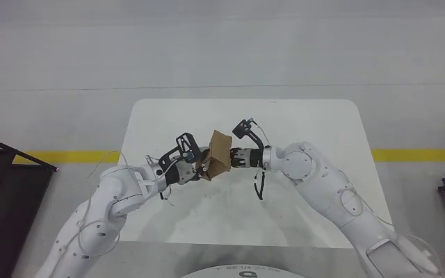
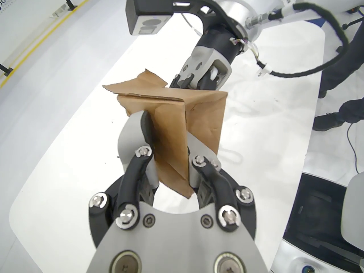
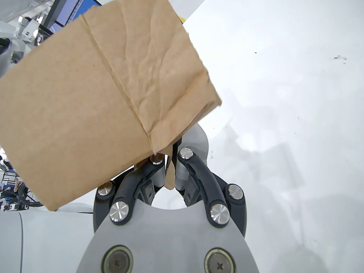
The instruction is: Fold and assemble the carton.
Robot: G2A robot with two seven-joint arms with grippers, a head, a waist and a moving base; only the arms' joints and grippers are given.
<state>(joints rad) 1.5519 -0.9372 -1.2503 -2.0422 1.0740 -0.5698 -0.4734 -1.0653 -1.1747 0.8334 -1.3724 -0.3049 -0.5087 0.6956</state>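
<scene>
A: Now, where is the carton?
B: The brown carton is held up over the middle of the white table, between the two arms and off the surface.

A: Left gripper?
B: The left gripper is clamped on a narrow folded panel, one finger pad on each face. The panel runs back between the fingers towards the palm.

A: Right gripper?
B: The right gripper comes in from the opposite side. Its fingers are almost together, pinching a thin cardboard edge at the carton's lower corner.

A: Carton condition?
B: It is partly folded. One wide face is creased down a score line and wrinkled on one half. In the left wrist view a torn-edged flap sticks out on the far side.
</scene>
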